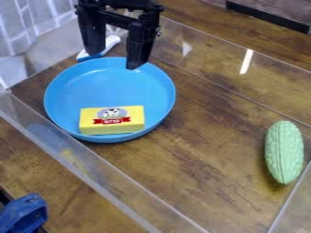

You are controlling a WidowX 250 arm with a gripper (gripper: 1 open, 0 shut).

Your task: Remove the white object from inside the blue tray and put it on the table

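Blue plastic forms the round tray (73,96), which is set on the brown wooden surface (183,168) toward the left. Above its far side, the black pincer (115,62) is held with its jaws spread wide apart. The small white object (107,46) is seen between the two jaws, by the tray's far rim; whether it is touched by either jaw, or supported by the rim, cannot be told. In the near part of the tray, a yellow butter block (111,119) with a red label is laid. A pale green, ridged vegetable (283,152) is placed well apart on the right, and a darker green item (290,8) is partly shown at the far right corner. At the near left corner, a crumpled-looking blue item (22,214) is cut off by the picture's edge.
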